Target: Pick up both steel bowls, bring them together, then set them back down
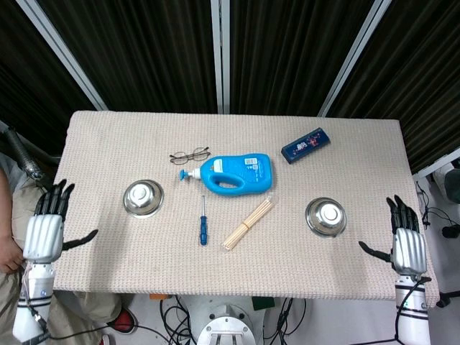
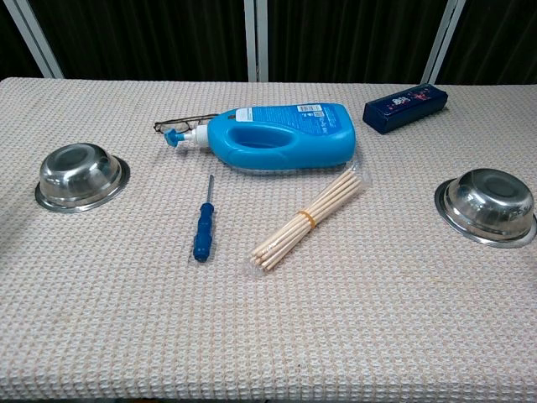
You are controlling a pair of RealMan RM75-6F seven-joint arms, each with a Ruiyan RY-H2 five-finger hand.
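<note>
Two steel bowls lie upside down on the beige table cloth. The left bowl (image 1: pixel 143 198) (image 2: pixel 81 176) sits at the table's left side, the right bowl (image 1: pixel 325 217) (image 2: pixel 487 206) at its right side. My left hand (image 1: pixel 45 231) hangs off the table's left edge, fingers spread, holding nothing, well clear of the left bowl. Over the table near the front right corner my right hand (image 1: pixel 407 244) is likewise spread and holds nothing, apart from the right bowl. Neither hand shows in the chest view.
Between the bowls lie a blue detergent bottle (image 1: pixel 231 172) (image 2: pixel 268 137), glasses (image 1: pixel 190 154), a blue screwdriver (image 1: pixel 203 224) (image 2: pixel 203 227) and a bundle of wooden sticks (image 1: pixel 249 223) (image 2: pixel 310 217). A dark blue box (image 1: pixel 306 144) (image 2: pixel 405 107) rests at the back right.
</note>
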